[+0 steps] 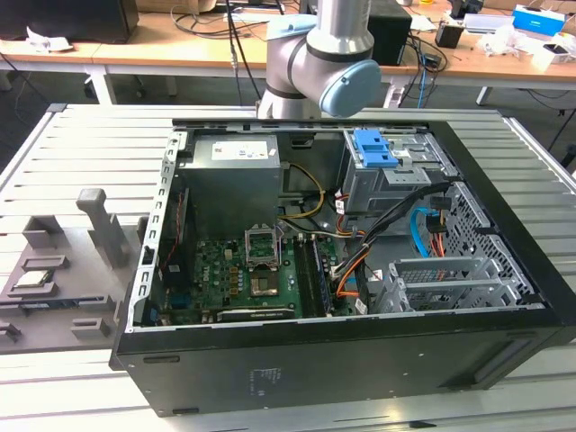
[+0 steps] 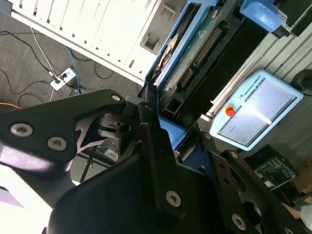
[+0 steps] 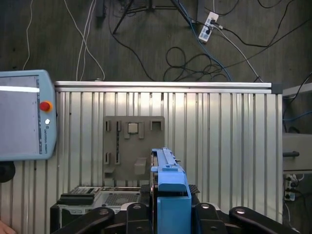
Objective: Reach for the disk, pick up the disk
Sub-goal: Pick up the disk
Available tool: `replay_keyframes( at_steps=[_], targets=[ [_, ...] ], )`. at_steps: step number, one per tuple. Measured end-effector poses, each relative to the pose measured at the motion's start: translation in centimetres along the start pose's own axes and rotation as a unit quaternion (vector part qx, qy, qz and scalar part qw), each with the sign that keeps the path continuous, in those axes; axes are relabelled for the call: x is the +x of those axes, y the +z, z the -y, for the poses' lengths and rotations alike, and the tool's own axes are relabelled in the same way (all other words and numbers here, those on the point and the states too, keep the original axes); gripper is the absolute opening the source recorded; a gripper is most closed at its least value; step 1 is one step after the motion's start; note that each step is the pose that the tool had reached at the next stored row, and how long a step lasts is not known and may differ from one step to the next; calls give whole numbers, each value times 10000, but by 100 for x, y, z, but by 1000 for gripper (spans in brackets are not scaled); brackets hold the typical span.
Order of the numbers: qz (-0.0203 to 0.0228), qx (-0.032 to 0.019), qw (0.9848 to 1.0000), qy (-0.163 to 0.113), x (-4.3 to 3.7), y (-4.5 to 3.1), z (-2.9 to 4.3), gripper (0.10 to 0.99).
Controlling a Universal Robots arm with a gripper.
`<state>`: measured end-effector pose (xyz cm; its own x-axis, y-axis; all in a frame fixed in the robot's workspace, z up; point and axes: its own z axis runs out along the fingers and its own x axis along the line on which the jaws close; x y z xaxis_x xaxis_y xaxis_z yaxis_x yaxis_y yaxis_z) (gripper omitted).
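Disk in hand, lifted clear

Hand point(image 3: 170, 217) pinches the disk point(image 3: 168, 187), which stands edge-on in both wrist views. In the first wrist view the slatted table point(image 3: 219, 146) and grey tray point(image 3: 132, 146) lie well below it. Exterior view: arm point(image 1: 315, 54) at the far side of the open case point(image 1: 342, 360)

A ribbed aluminium table point(image 1: 90, 144) stood under bright, even light; beyond its far edge ran cluttered wooden desks point(image 1: 162, 52), and on the dark carpeted floor point(image 3: 146, 48) lay a white power strip point(image 3: 210, 22)
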<state>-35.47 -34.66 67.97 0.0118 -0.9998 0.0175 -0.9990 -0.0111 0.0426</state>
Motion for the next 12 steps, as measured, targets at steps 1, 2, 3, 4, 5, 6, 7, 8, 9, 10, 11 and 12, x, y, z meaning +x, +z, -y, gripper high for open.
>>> replay_keyframes(
  at_steps=[1, 2, 3, 4, 5, 6, 7, 8, 9, 10, 11, 12],
  targets=[
    [-1, -1, 10000, 0, 0, 17, 4, 369],
    [0, 0, 10000, 0, -1, 54, 15, 369],
    [-1, -1, 10000, 0, -1, 89, 23, 369],
    [0, 0, 10000, 0, -2, 114, 29, 369],
    [0, 0, 10000, 0, -2, 130, 33, 369],
    [-1, -1, 10000, 0, -2, 151, 39, 369],
    [-1, -1, 10000, -1, -2, 168, 45, 369],
    [0, 0, 10000, 0, -3, 198, 55, 369],
    [0, 0, 10000, 0, -3, 216, 62, 369],
    [0, -1, 10000, -1, -3, 235, 70, 369],
    [0, 0, 10000, 0, -4, 264, 84, 369],
    [0, 0, 10000, 0, -4, 288, 106, 369]
  ],
)
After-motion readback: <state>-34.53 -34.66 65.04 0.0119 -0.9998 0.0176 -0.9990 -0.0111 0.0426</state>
